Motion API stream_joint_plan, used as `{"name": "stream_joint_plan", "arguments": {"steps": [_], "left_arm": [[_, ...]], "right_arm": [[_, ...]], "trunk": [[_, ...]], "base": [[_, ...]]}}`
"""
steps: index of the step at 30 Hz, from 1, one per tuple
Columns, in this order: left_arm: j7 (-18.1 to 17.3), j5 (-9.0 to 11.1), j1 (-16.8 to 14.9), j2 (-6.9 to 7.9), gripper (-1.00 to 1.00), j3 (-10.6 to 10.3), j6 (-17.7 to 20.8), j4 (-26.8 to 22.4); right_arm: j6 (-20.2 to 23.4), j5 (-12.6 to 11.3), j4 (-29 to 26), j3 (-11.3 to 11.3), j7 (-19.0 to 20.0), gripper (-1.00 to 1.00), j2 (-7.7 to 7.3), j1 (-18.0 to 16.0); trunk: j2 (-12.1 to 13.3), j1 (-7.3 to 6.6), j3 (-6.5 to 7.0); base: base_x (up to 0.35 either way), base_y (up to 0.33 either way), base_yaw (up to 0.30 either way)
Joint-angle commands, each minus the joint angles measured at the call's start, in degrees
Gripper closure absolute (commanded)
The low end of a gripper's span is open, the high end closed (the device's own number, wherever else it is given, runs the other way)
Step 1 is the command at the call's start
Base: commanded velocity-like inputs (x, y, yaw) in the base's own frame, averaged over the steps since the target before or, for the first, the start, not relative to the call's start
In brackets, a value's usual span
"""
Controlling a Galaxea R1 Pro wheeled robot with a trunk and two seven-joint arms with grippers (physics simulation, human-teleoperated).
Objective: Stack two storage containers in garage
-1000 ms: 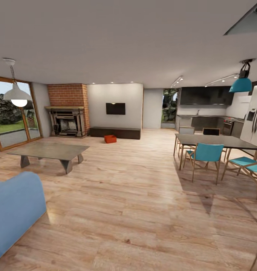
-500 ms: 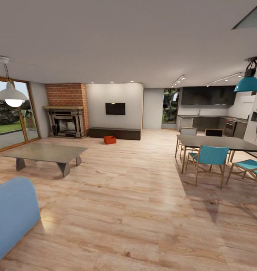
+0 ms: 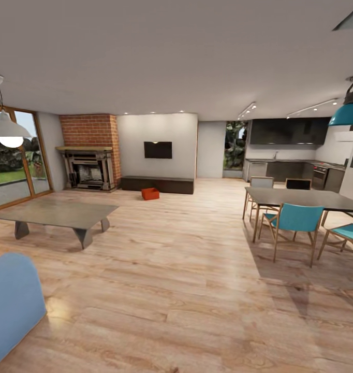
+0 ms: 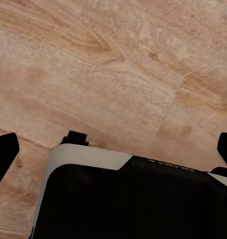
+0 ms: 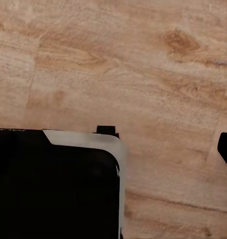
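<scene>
Head view item count:
- Orange-red storage container (image 3: 150,194): one, on the wood floor (image 3: 176,290).
- Brick fireplace (image 3: 89,153): one.
- Wall TV (image 3: 158,149): one.
- Long dark low cabinet (image 3: 157,184): one.
- Coffee table (image 3: 55,213): one.
- Dining table (image 3: 306,197): one.
- Teal chairs: two, (image 3: 294,221) and (image 3: 348,234).
- Pendant lamps: two, white (image 3: 6,132) and teal (image 3: 348,111).

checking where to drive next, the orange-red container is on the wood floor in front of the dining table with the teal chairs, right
Not quite. The head view shows the orange-red container on the wood floor, but it sits in front of the long dark low cabinet under the wall TV, beside the brick fireplace. The dining table with the teal chairs stands well apart, on the other side of the room.
</scene>
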Motion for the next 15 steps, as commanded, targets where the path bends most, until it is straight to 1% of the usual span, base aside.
{"name": "stream_joint_plan", "arguments": {"steps": [1,15], "left_arm": [[-0.14,0.32,-0.05,-0.02,-1.00,0.00,-0.07,0.04],[-0.14,0.32,-0.05,-0.21,-1.00,0.00,-0.08,0.04]], "right_arm": [[-0.34,-0.21,0.17,0.32,0.17,-1.00,-0.01,-0.09],[-0.28,-0.51,0.16,0.07,0.09,-1.00,-0.01,-0.09]], "trunk": [[-0.07,0.05,-0.10],[-0.07,0.05,-0.10]], "base": [[0.325,0.000,0.000],[0.325,0.000,0.000]]}}
